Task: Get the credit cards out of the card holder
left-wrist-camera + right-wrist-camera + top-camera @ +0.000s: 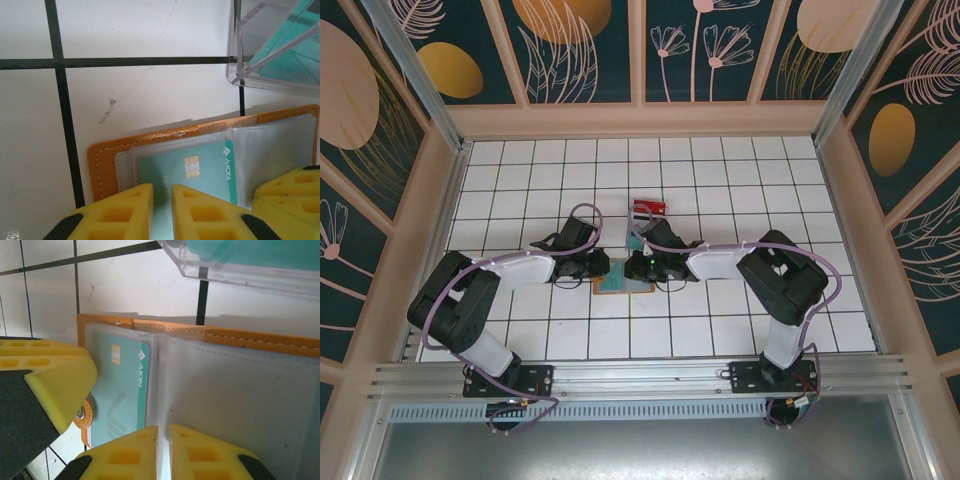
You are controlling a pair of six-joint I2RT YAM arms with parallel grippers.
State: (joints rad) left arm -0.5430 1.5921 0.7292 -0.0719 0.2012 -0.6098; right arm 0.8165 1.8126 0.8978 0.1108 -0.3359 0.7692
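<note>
Card holder (250, 337): lies open and flat on the table (150, 30), mid-table between the two hands. An orange border frames pale clear sleeves.
Teal card (200, 170): has a chip on its face and sits inside the sleeve on the left hand's side. The neighbouring sleeve looks empty (the film is frosted, so I'm not certain).
Left hand (162, 192): fingers pressed nearly together with only a thin slit between them, tips down over the teal card's near end. Can't tell whether film or card is pinched in that slit.
Right hand (162, 432): fingers also drawn close, tips at the fold between the two sleeves, just beside the left hand. Can't tell if it grips anything either.
Handling: my read is that the holder is light with a floppy cover and thin, slick film. It would likely skate on the tiles or fold up if tugged. The card is stiff, thin and smooth, so there's little to bite on.
Where to hold: pin the orange border or the empty leaf with one hand. Take the card by whichever edge the sleeve leaves open (the mouth isn't clear from these views) and pull it in plane.
Clear case (260, 50): has teal contents and sits just beyond the holder's far edge.
Red card (648, 208): lies farther back, apart from the holder.
</note>
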